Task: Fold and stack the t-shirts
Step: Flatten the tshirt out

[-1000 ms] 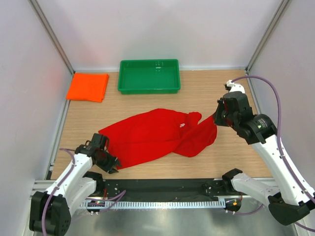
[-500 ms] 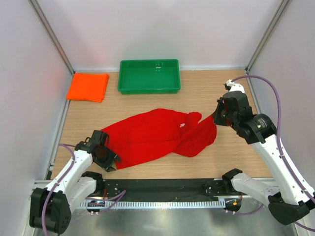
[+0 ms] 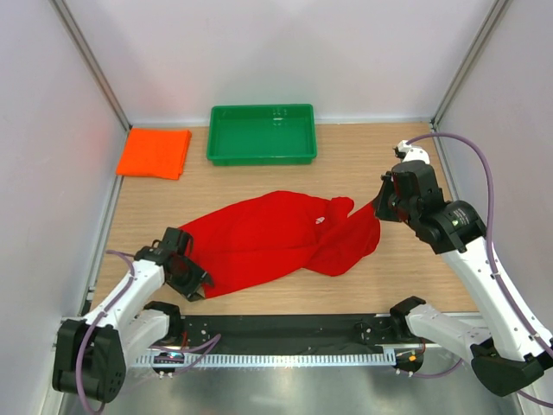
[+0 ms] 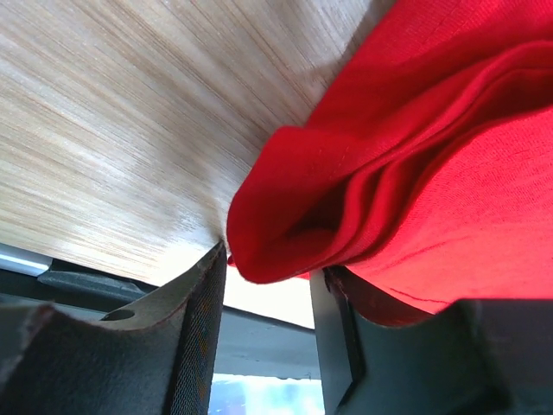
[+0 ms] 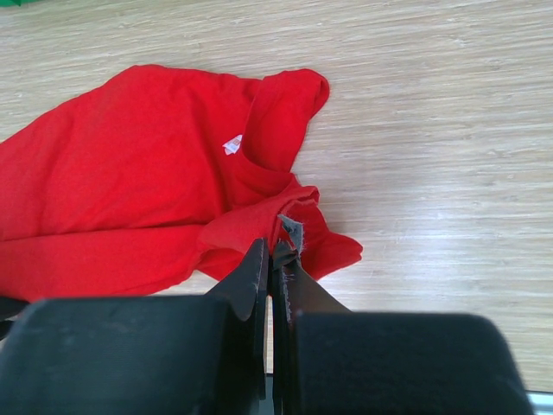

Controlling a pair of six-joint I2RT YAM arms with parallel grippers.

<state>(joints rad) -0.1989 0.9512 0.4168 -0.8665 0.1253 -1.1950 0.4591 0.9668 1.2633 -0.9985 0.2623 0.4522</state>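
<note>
**Red tee stretched between both arms, orange one parked in the corner**

So here's the scene from the overhead cam. The red t-shirt (image 3: 276, 238) is lying crumpled and unfolded in the middle of the counter (image 3: 363, 164), spread out on a slant from about 8 o'clock up to 2 o'clock. You can see its little white neck label (image 3: 321, 219) facing up near the right side.

The right end effector (image 3: 380, 206) sits at the shirt's 3 o'clock end. Its fingers are pressed together with a bit of red cloth pinched at the tips, and the fabric rises off the counter toward it there. The wrist cam backs that up: a small nub of cloth pokes out right at the closed tips.

The left end effector (image 3: 192, 285) is down low at the shirt's 8 o'clock corner. On its wrist cam the fingers (image 4: 203, 320) are spread apart, with a bunched fold of the red hem sitting in the gap between them. One tip touches the fold, but I can't tell if they're actually squeezing it.

The orange t-shirt (image 3: 155, 153) is already folded into a flat rectangle, way over at 10 o'clock against the left wall, well apart from the red one. The green tray (image 3: 259, 159) is at 12 o'clock by the back wall, just beside the orange shirt.
</note>
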